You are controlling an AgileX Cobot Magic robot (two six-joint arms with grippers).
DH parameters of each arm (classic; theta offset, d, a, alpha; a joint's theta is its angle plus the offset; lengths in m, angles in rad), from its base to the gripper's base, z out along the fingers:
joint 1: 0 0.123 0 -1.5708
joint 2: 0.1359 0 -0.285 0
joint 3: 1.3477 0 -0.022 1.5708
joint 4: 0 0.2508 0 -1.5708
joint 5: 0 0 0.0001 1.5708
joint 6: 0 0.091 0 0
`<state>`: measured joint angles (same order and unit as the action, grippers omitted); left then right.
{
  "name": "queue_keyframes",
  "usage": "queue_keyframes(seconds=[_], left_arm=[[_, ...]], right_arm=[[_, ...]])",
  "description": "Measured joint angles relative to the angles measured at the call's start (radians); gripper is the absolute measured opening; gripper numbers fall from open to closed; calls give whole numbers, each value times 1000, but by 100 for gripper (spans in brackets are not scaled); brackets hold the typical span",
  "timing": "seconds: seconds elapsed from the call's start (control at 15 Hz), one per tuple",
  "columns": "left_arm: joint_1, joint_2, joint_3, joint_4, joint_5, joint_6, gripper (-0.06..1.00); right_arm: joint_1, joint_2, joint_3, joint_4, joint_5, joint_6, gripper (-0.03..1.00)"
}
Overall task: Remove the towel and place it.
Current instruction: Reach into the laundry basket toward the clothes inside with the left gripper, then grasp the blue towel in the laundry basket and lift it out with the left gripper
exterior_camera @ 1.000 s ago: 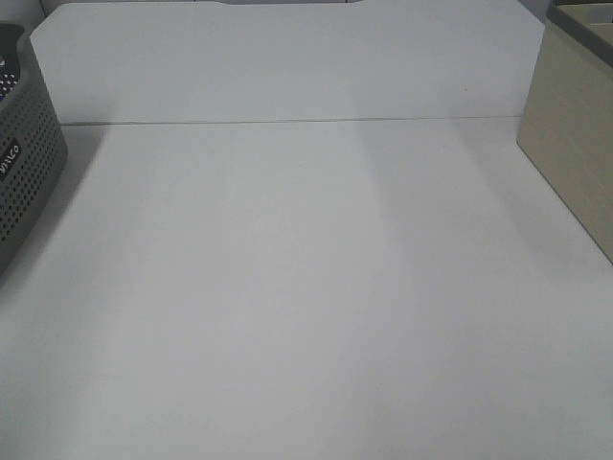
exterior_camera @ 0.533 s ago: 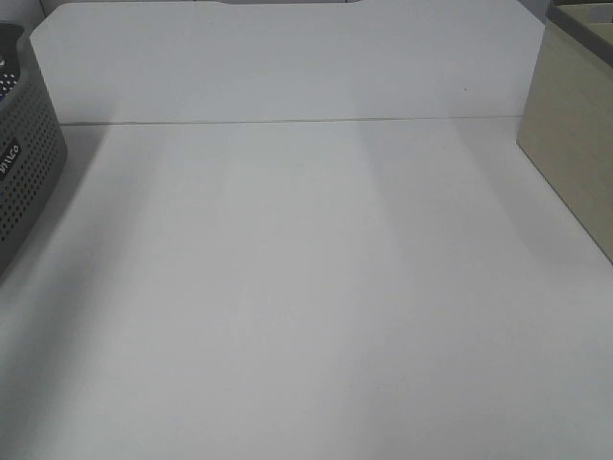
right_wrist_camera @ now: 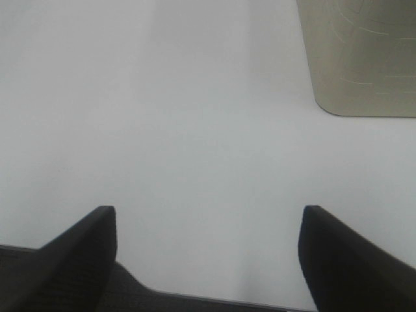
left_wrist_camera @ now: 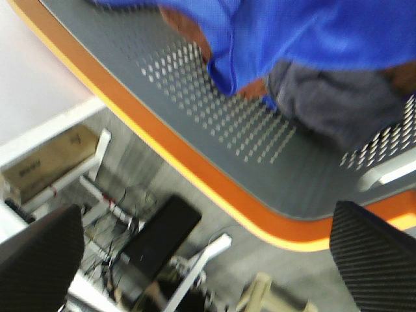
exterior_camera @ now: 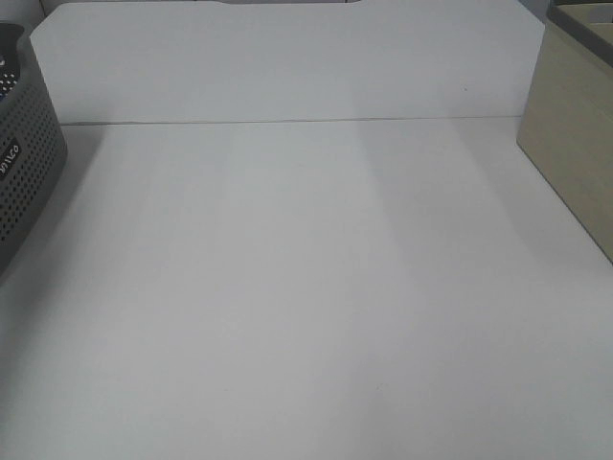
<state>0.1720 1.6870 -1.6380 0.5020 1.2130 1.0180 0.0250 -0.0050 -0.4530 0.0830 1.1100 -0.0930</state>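
Observation:
The deep blue towel [left_wrist_camera: 292,32] shows only in the left wrist view, lying bunched inside the grey perforated basket [left_wrist_camera: 214,110] with the orange rim. A dark grey item [left_wrist_camera: 331,104] lies partly under it. My left gripper [left_wrist_camera: 208,266] is open and empty, its fingers [left_wrist_camera: 39,260] spread wide outside the basket's rim, apart from the towel. My right gripper [right_wrist_camera: 208,260] is open and empty over the bare white table [right_wrist_camera: 182,117]. Neither gripper shows in the exterior high view, where only the basket's side [exterior_camera: 24,163] shows at the far left.
A beige box [exterior_camera: 575,134] stands at the table's right side and also shows in the right wrist view [right_wrist_camera: 357,52]. A low white wall [exterior_camera: 287,57] runs along the back of the table. Cables, frames and a cardboard box [left_wrist_camera: 45,169] lie beyond the basket rim.

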Motion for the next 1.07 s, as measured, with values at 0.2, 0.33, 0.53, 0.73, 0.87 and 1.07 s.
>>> queue_keyframes(seconds=[0.2,0.33,0.53,0.73,0.87,1.07], left_arm=[[0,144,-1,92,-49,-40,97],[-4,235,-2,111,-91,-48,97],[-15,336,-2,127,-142,-48,97],[-15,418,-2,129,-224,-48,95],[-15,466,-2,131,-250,-48,88],[-15,488,-2,135,-251,-45,73]], right_arm=[[0,0,0,0,0,0,76],[0,0,0,0,0,0,76],[0,0,0,0,0,0,76],[0,0,0,0,0,0,76],[0,0,0,0,0,0,76],[0,0,0,0,0,0,76]])
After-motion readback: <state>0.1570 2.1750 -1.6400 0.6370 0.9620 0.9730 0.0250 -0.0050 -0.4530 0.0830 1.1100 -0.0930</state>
